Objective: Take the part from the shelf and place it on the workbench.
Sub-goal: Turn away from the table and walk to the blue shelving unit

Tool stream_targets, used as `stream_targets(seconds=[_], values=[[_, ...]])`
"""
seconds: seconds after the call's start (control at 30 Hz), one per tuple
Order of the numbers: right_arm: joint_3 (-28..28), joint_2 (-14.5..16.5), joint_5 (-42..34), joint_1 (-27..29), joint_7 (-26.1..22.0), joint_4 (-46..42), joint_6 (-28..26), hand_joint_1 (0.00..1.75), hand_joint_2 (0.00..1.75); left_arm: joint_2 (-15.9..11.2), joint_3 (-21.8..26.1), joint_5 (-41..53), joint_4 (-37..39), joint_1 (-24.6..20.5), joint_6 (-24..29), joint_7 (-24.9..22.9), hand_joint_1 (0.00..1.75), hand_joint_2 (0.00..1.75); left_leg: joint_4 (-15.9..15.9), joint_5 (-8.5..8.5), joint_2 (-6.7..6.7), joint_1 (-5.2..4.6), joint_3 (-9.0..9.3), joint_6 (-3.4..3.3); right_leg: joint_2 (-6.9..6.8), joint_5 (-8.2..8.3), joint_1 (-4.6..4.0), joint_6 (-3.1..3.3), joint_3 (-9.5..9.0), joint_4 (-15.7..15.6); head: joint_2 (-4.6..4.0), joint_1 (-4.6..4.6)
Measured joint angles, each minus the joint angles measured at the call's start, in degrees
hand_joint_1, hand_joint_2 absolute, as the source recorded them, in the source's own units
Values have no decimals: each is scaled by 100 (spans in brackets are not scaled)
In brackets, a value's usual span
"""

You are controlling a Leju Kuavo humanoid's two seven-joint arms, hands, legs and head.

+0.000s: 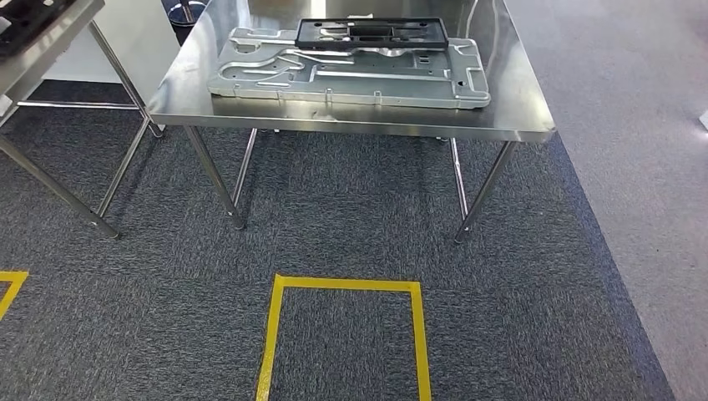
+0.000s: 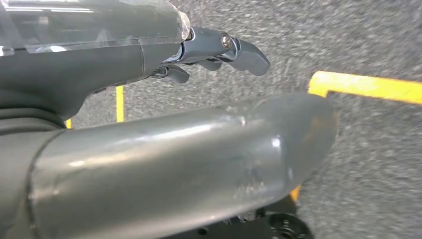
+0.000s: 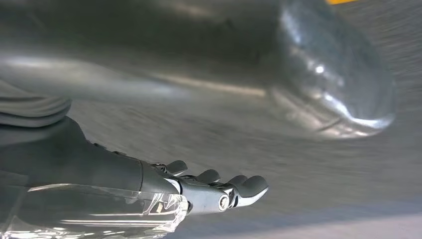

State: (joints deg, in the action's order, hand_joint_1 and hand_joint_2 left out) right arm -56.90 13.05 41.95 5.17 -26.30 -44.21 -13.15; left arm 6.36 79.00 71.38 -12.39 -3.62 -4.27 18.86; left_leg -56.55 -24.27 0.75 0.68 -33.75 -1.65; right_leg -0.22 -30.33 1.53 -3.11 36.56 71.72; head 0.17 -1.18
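The stainless steel workbench (image 1: 351, 113) stands straight ahead, and on its tabletop already lie a large stamped metal panel (image 1: 351, 75) and, resting on the panel's far edge, a black plastic frame (image 1: 371, 32). Which of these, if either, is the task's part I cannot tell; no shelf is plainly visible, though the corner of another steel stand (image 1: 37, 33) sits to the left of the workbench with something dark on it, too cropped to identify.

Both arms hang down. The left hand (image 2: 199, 55) holds nothing, its fingers loosely extended and apart over the grey carpet (image 1: 351, 217), with yellow floor tape (image 2: 368, 87) beneath it. The right hand (image 3: 209, 186) is likewise empty, fingers spread and relaxed above the carpet; that view is blurred, so finer detail is lost.

My reading is that this is a walking or repositioning moment, either heading off to the shelf for a part or just after a placement. The yellow taped box (image 1: 346, 334) on the carpet in front of the workbench looks like a standing mark. To do this step well, the robot should keep its arms tucked and clear of the workbench legs, square its body before reaching, and settle its stance before raising either hand. If another part is to go onto the workbench, only narrow strips of free steel remain in front of and to the right of the panel, so avoid stacking blindly.
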Motion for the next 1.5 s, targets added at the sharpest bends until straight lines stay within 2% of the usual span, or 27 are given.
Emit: stream_targets(seconds=[0.07,0.13,0.2,0.23,0.27,0.37,0.4,0.43,0.47,0.53,0.6,0.67,0.73,0.77,0.83,0.9,0.93,0.97,1.0,1.07,1.13,1.17,1.27,1.33,1.4,1.43,1.5], values=[[-335,27,22,-119,107,298,-29,0,0,16,13,-1,0,-13,10,-1,0,0,-100,73,10,2,-159,69,12,56,38,-17,-703,-858,-1,1],[-587,40,81,-234,408,588,-115,0,0,25,23,-8,-1,-31,27,-4,0,0,-156,157,18,-3,-231,149,31,-130,18,53,-1134,-1507,-1,4],[-864,39,136,-332,849,936,-227,0,0,34,40,-22,-1,-41,39,-10,0,0,-142,248,17,15,-254,237,29,-132,-10,185,-1129,-1627,-1,2],[-1000,36,150,-378,1040,1106,-278,0,0,37,53,-30,-1,-42,43,-13,0,0,-169,196,7,30,-280,271,17,-78,-14,249,-1083,-1632,-1,2],[-1122,31,159,-417,1223,1269,-322,0,0,39,67,-34,-1,-37,46,-16,0,0,-277,29,-4,44,-324,295,0,-15,-15,317,-1026,-1638,-1,9],[-1385,-2,187,-502,1655,1730,-409,0,0,43,105,-41,-1,-18,49,-29,0,0,-1212,-874,-22,58,-535,318,-28,194,-60,431,-784,-1629,-1,39],[-1446,-15,202,-519,1768,1863,-419,0,0,45,113,-43,-1,-16,49,-32,0,0,-1556,-1026,-23,56,-564,318,-31,263,-85,441,-683,-1613,-1,42],[-1493,-25,221,-536,1857,1975,-419,0,0,47,116,-44,-1,-18,49,-32,0,0,-1768,-1020,-24,52,-530,308,-33,328,-109,447,-577,-1589,-2,45],[-1534,-34,247,-555,1937,2080,-414,0,0,48,117,-45,-1,-21,50,-32,0,0,-1800,-889,-24,45,-410,287,-34,389,-129,450,-464,-1557,-2,45],[-1587,-50,316,-593,2052,2246,-388,0,0,47,120,-46,-1,-32,51,-32,0,0,-1305,-591,-29,9,101,202,-28,495,-155,441,-265,-1483,-1,48],[-1606,-65,382,-626,2113,2379,-350,0,0,40,121,-46,-7,-56,52,-32,0,0,-402,-644,-33,-46,772,104,-29,584,-178,403,-148,-1423,-1,48],[-1613,-86,429,-646,2131,2473,-299,0,0,36,122,-50,-11,-80,51,-32,0,0,130,-783,-36,-87,1079,56,-47,692,-178,340,-97,-1415,-1,47],[-1618,-124,474,-653,2128,2537,-236,0,0,48,127,-52,-10,-77,49,-34,0,0,206,-706,-23,-80,1018,26,-34,760,-168,271,-49,-1411,-2,54],[-1619,-146,501,-654,2122,2566,-203,0,0,58,131,-52,-10,-70,48,-37,0,0,220,-629,-10,-66,962,0,-9,656,-166,235,-10,-1339,-2,52],[-1621,-187,559,-653,2101,2613,-126,0,0,76,136,-47,-11,-65,54,-40,0,0,238,-482,5,-45,806,-64,36,128,-147,168,131,-891,-2,33],[-1621,-203,615,-652,2106,2643,-85,0,0,128,135,12,-13,-56,168,-20,0,0,218,-366,-19,-54,617,-92,34,-352,-123,131,280,-169,-1,14],[-1620,-208,647,-653,2120,2656,-81,0,0,195,133,51,-15,-53,284,24,0,0,203,-307,-36,-57,521,-86,32,-368,-112,121,311,119,-1,14],[-1617,-208,699,-654,2139,2667,-84,0,0,289,131,78,-17,-57,435,95,0,0,183,-243,-56,-58,421,-76,32,-236,-103,115,272,263,-1,15],[-1606,-209,769,-656,2160,2676,-81,0,0,388,129,72,-20,-69,585,171,0,0,159,-184,-87,-58,327,-61,42,-33,-94,119,145,220,-2,13],[-1563,-227,915,-658,2197,2686,-54,0,0,544,127,16,-20,-112,761,273,0,0,94,-76,-174,-60,159,-22,176,196,-87,164,-421,-417,-1,10],[-1521,-252,995,-654,2229,2695,-10,0,0,616,126,-19,-20,-155,745,296,0,0,10,13,-274,-78,36,30,330,16,-96,233,-1054,-1315,-1,4],[-1511,-261,1025,-660,2246,2702,11,0,0,631,123,-16,-20,-167,690,303,0,0,-21,57,-314,-87,-16,61,358,-89,-105,259,-1224,-1590,-1,5],[-1443,-263,1235,-668,2352,2731,44,0,0,588,114,13,-25,-142,493,303,0,0,-150,60,-339,-83,-154,153,221,-104,-89,367,-1200,-1721,-1,21],[-1338,-268,1470,-625,2462,2752,81,0,0,550,110,37,-31,-114,467,273,0,0,-612,-316,-235,-63,-340,210,75,-42,-82,447,-1142,-1719,-1,61],[-1236,-278,1644,-571,2541,2773,153,0,0,526,107,63,-35,-101,489,237,0,0,-1396,-777,-159,-48,-608,269,-81,-1,-97,478,-1052,-1686,-1,92],[-1199,-281,1690,-555,2563,2783,190,0,0,521,106,70,-36,-94,492,225,0,0,-1690,-886,-141,-41,-684,289,-156,13,-101,479,-1001,-1659,-1,92],[-1140,-283,1737,-546,2584,2801,230,0,0,515,106,72,-35,-74,473,210,0,0,-1625,-777,-98,-28,-502,302,-286,27,-103,472,-916,-1599,-2,93]])
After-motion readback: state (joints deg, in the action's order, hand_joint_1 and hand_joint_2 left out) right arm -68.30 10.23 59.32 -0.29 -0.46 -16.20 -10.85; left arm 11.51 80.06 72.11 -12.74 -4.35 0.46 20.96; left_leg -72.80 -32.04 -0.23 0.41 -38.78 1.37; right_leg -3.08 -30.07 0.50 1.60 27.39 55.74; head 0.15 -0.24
